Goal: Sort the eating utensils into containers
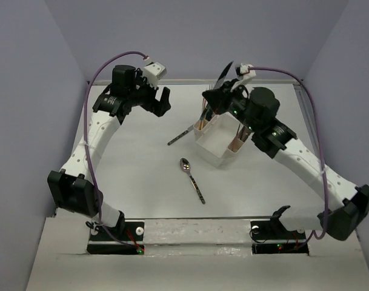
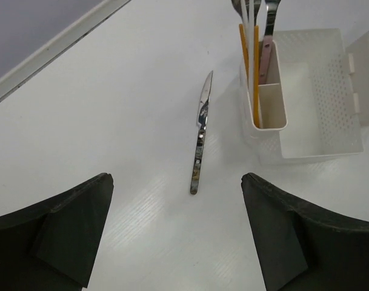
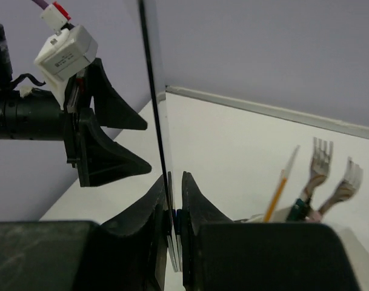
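The white caddy (image 1: 216, 153) stands right of centre, with forks and chopsticks upright in its end slots. My right gripper (image 1: 222, 91) hovers over its far end, shut on a knife (image 1: 226, 73) whose blade points up. In the right wrist view the gripper (image 3: 174, 182) pinches the knife (image 3: 151, 91), seen edge-on. A patterned-handle knife (image 1: 180, 136) lies on the table left of the caddy, and a spoon (image 1: 192, 179) lies in front of it. My left gripper (image 1: 157, 100) is open and empty at the far left. In its wrist view the gripper (image 2: 175, 177) faces the lying knife (image 2: 199, 140) and the caddy (image 2: 320, 91).
Two forks (image 3: 317, 162) and an orange-and-white chopstick (image 3: 280, 185) stick up from a caddy slot beside my right gripper. The table's raised white rim (image 1: 190, 80) runs along the back, with purple walls around. My left gripper (image 3: 96, 130) hangs well to the left of the held blade.
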`<state>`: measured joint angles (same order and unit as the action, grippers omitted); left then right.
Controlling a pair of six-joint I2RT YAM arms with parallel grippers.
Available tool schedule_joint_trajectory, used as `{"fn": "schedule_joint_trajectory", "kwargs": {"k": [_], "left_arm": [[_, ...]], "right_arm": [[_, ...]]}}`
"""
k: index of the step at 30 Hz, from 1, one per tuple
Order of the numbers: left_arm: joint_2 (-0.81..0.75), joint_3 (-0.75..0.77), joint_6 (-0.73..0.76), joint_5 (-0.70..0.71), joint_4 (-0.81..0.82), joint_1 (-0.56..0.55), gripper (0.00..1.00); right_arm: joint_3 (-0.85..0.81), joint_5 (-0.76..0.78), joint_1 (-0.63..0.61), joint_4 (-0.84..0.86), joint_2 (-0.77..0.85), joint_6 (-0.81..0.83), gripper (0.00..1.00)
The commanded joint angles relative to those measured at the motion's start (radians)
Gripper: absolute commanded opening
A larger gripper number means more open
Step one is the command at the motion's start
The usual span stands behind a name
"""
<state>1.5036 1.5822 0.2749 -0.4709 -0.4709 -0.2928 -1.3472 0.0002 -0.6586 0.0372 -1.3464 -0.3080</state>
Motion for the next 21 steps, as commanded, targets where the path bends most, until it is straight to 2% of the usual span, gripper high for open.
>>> {"fn": "schedule_joint_trajectory", "kwargs": {"k": [1,4,7,13,17,21], "left_arm": [[-0.034,-0.085,0.029,0.086,0.032,0.006,0.99],[-0.007,-0.128,0.04,0.121,0.034,0.006,0.99],[0.024,-0.151,0.038,0.137,0.028,0.006,0.99],[0.044,-0.177,0.043,0.129,0.021,0.006,0.99],[0.03,-0.215,0.05,0.132,0.028,0.006,0.99],[0.027,-0.248,0.049,0.138,0.041,0.006,0.99]], "right_arm": [[0.17,0.178,0.013,-0.074,0.183,0.125,0.0],[0.292,0.37,0.022,-0.085,0.274,0.07,0.0],[0.365,0.49,0.033,-0.079,0.316,0.0,0.0],[0.381,0.556,0.051,-0.057,0.239,-0.032,0.0],[0.411,0.627,0.051,-0.06,0.253,-0.086,0.0],[0.459,0.632,0.051,-0.059,0.266,-0.117,0.0]]}}
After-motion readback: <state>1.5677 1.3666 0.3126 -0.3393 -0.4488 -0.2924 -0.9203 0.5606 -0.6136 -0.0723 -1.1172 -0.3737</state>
